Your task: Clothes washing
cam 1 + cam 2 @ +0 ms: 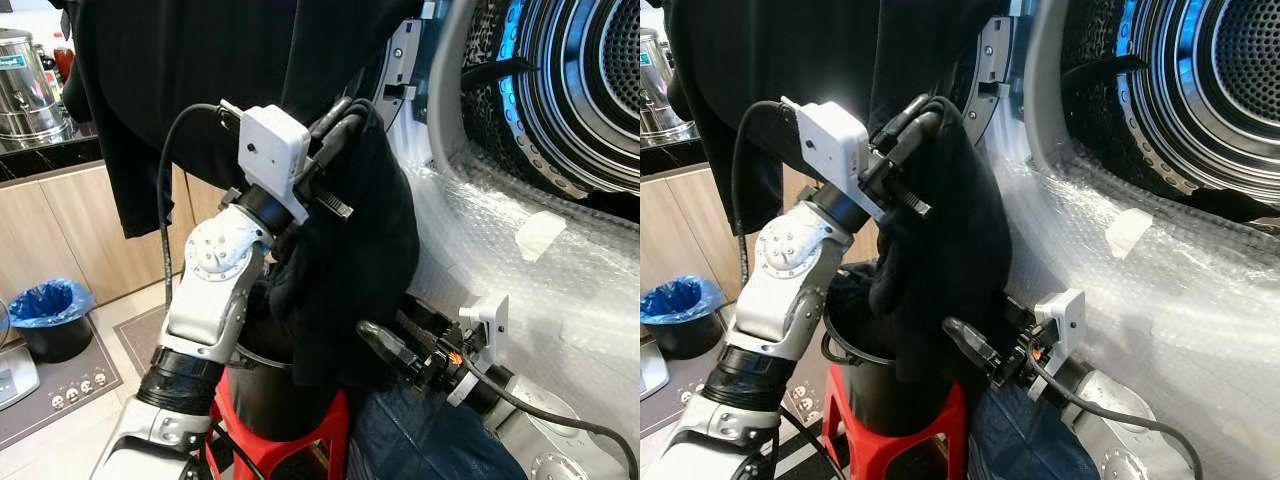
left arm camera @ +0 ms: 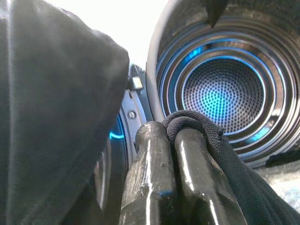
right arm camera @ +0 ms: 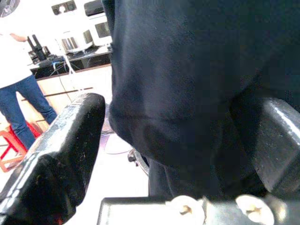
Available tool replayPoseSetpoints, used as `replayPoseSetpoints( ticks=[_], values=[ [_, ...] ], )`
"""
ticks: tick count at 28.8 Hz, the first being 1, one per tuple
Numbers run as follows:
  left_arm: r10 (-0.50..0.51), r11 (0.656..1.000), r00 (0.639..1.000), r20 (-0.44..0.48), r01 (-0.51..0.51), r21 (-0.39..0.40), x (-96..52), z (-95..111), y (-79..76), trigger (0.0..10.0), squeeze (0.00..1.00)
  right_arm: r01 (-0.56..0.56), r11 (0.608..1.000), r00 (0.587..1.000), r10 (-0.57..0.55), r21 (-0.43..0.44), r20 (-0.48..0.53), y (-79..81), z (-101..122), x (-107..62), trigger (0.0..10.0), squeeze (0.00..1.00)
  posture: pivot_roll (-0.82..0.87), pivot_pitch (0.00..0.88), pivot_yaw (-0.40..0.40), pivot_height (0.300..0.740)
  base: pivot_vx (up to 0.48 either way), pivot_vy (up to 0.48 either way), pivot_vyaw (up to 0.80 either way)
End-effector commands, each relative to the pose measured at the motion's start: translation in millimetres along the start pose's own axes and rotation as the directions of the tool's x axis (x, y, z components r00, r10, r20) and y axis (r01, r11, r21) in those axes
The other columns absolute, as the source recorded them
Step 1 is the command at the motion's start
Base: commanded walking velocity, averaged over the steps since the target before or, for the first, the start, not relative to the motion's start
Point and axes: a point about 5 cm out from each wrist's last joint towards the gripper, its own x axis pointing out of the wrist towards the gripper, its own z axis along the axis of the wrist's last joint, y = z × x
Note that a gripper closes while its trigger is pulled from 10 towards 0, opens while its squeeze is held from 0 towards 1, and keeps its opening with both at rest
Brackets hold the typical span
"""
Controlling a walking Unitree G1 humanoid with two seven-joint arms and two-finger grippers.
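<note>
Two black-fingered grippers, left gripper [image 1: 343, 112] clamped on black cloth garment [image 1: 350, 270] beside open steel washer drum [image 1: 590, 80], right gripper [image 1: 385, 345] spread wide, holding nothing, beneath it

The left arm [image 1: 215, 290] is silver with a round, screw-dotted joint, a black ribbed cuff and a white boxy wrist camera [image 1: 272, 150] fed by a looping black cable. The right arm [image 1: 530, 425] is silver too, with a white bracket and glossy, scuffed black fingers [image 3: 56, 154].
</note>
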Motion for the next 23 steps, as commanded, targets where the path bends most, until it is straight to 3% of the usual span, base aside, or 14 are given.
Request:
replayPoseSetpoints(
  ticks=[1,6,12,15,23],
  values=[
    [-0.020,1.000,0.998,0.054,0.019,0.022,10.5,9.9,-3.1,10.0,0.00,0.000,0.999,1.000,0.000,-0.034,0.011,4.4,8.3,5.3,10.0,0.00,-0.02,0.000,-0.043,0.740,0.000,0.000,0.00],
    [-0.014,1.000,1.000,0.023,0.013,0.025,16.0,-2.0,-9.0,10.0,0.00,-0.021,0.999,0.999,0.022,-0.030,0.032,19.5,12.6,17.2,10.0,0.00,-0.02,0.000,-0.044,0.740,0.000,0.000,0.00],
    [-0.008,1.000,1.000,0.012,0.007,0.022,23.8,-8.1,-14.7,10.0,0.00,0.034,0.998,0.999,-0.034,-0.048,0.001,20.8,10.4,25.6,10.0,0.00,-0.02,0.000,-0.045,0.740,0.000,0.000,0.00],
    [-0.005,1.000,1.000,0.021,0.005,0.007,31.5,-8.9,-20.0,10.0,0.00,0.170,0.982,0.985,-0.173,-0.086,-0.023,14.0,8.6,33.7,10.0,0.00,-0.02,0.000,-0.041,0.740,0.000,0.000,0.00],
    [-0.027,0.999,0.998,0.051,0.028,-0.023,42.5,-6.6,-33.8,10.0,0.00,0.396,0.918,0.918,-0.397,-0.030,-0.025,-3.2,5.7,42.6,10.0,0.00,-0.02,0.000,-0.034,0.740,0.000,0.000,0.00]
  ],
)
